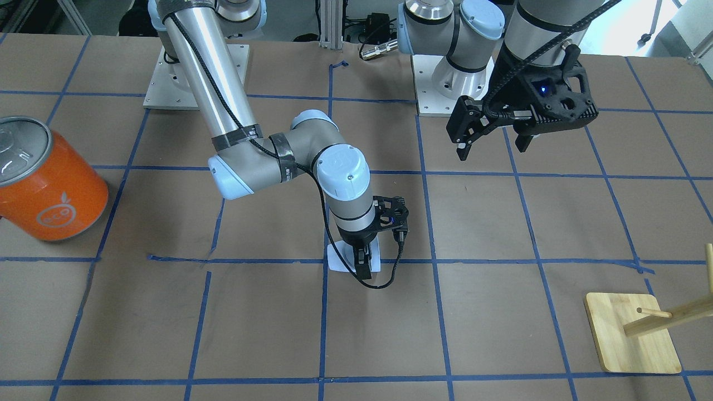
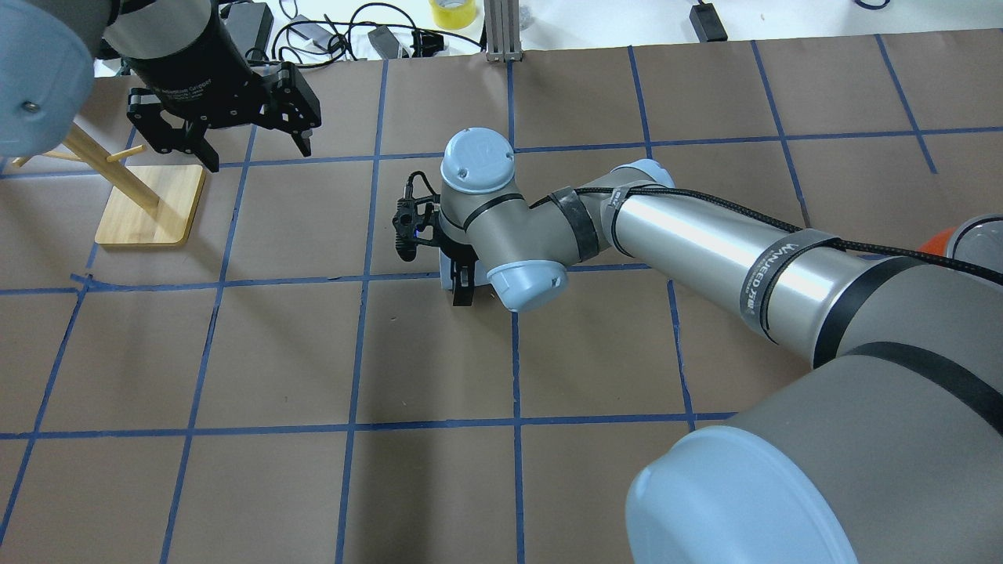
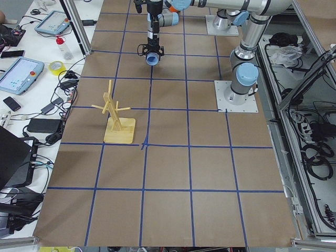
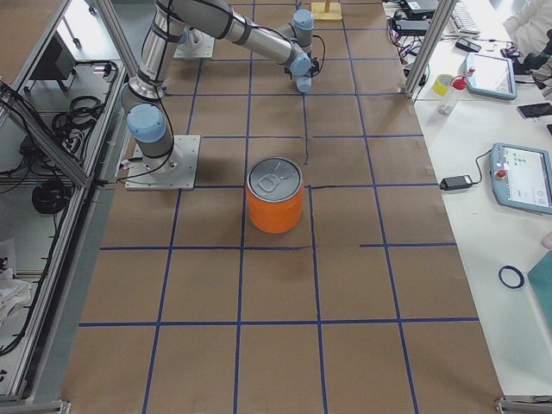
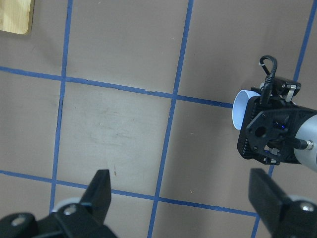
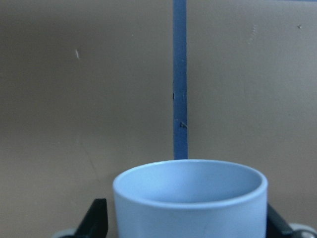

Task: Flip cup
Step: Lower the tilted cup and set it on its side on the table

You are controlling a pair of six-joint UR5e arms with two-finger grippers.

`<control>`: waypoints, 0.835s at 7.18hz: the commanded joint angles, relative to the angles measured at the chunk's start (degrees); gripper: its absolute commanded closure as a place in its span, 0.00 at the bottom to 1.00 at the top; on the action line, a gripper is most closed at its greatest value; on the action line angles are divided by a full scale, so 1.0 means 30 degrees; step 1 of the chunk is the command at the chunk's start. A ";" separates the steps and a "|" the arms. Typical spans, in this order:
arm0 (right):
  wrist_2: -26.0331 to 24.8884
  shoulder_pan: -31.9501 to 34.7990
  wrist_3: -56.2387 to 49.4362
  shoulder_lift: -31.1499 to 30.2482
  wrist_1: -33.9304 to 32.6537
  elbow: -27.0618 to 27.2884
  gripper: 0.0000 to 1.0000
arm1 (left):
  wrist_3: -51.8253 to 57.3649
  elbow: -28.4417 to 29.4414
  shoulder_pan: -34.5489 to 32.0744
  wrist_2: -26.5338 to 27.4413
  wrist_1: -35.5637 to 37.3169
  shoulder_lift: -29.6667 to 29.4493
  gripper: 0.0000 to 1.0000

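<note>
Cup [image 6: 190, 198] not gripped, just between the two open fingers [image 6: 96, 218] of the right gripper [image 1: 363, 266], one black pad on each side of its pale blue wall and the rim poking out past the tips, mouth facing away from the wrist! It sits near the middle of the table [image 1: 501, 312], right over a blue tape line, low above the brown paper; contact with the surface can't be judged. Over on the other side, the left gripper [image 1: 493, 150] hangs high with its jaws wide apart, gripping nothing, well apart from the cup. Orange can [image 1: 53, 189] stands far off at one end, wooden rack [image 1: 632, 334] at the other.
</note>
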 commanded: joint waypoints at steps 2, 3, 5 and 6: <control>0.0002 -0.0059 -0.0008 -0.0194 0.0068 0.0000 0.00 | 0.0000 -0.0011 0.0001 0.0000 0.0000 0.0021 0.00; -0.0086 -0.0146 -0.0008 -0.0601 0.0214 -0.0029 0.00 | 0.0000 -0.0011 0.0001 0.0000 0.0000 -0.0008 0.00; -0.0086 -0.0584 -0.0095 -0.2179 0.2108 -0.0029 0.00 | 0.0000 0.0018 0.0001 0.0000 0.0000 -0.0008 0.00; -0.0231 -0.0760 -0.0096 -0.2564 0.2757 -0.0029 0.00 | 0.0000 0.0019 0.0001 0.0000 0.0000 -0.0008 0.00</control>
